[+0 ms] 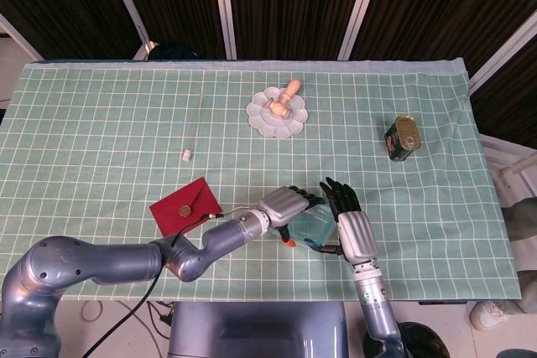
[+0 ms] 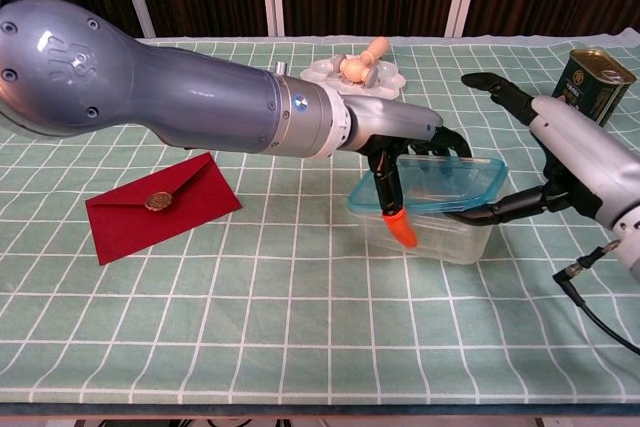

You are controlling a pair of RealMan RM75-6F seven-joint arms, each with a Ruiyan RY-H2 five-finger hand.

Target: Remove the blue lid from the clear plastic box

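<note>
The blue lid (image 2: 432, 183) (image 1: 315, 224) sits slightly raised and tilted over the clear plastic box (image 2: 440, 239), which rests on the green checked cloth. My left hand (image 2: 405, 152) (image 1: 286, 204) grips the box from the left, fingers curled over its far rim and an orange-tipped thumb on its near rim. My right hand (image 2: 560, 162) (image 1: 349, 220) stands to the right of the box with fingers spread above it. Its thumb touches the box's right end just under the lid.
A red envelope (image 2: 160, 205) (image 1: 185, 207) lies left of the box. A white flower-shaped dish with a wooden piece (image 1: 278, 112) (image 2: 355, 69) stands at the back. A green tin can (image 1: 403, 137) (image 2: 595, 82) is at the right. A black cable (image 2: 600, 297) trails near my right wrist.
</note>
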